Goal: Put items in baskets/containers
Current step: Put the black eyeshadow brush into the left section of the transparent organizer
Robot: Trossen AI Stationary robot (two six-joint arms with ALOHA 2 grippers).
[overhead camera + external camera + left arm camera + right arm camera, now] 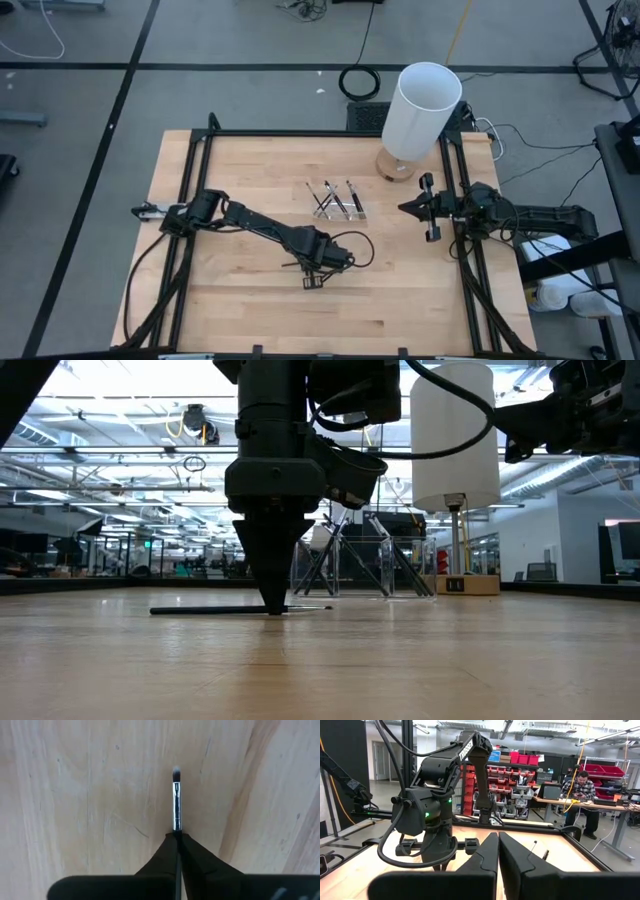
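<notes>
The left arm reaches from the worktop's left edge toward its middle, nearer the front edge, so that the left gripper points straight down onto the pale, grained wooden worktop. Its tapered black jaws are pressed together on a thin dark stick with a silvery ferrule and a small pale brush tip, which lies flat on the wood. In the left wrist view the stick runs out from between the jaw tips, and in the low view it stretches level on the surface to both sides of them. The pinch looks set just behind the stick's ferrule.

Toward the back edge from that gripper, near the worktop's centre, sits the small shallow clear plastic rectangular tray. Several more slim dark sticks are in it, leaning crosswise against its walls rather than lying flat, which suggests smooth, light rods dropped in from above. The tray is nearly see-through, glossy and hard-edged.

Near the back right corner stands a tall smooth white cylinder on a round wooden base, no part of the job.

At the right edge the right gripper waits, its jaws closed on nothing.
</notes>
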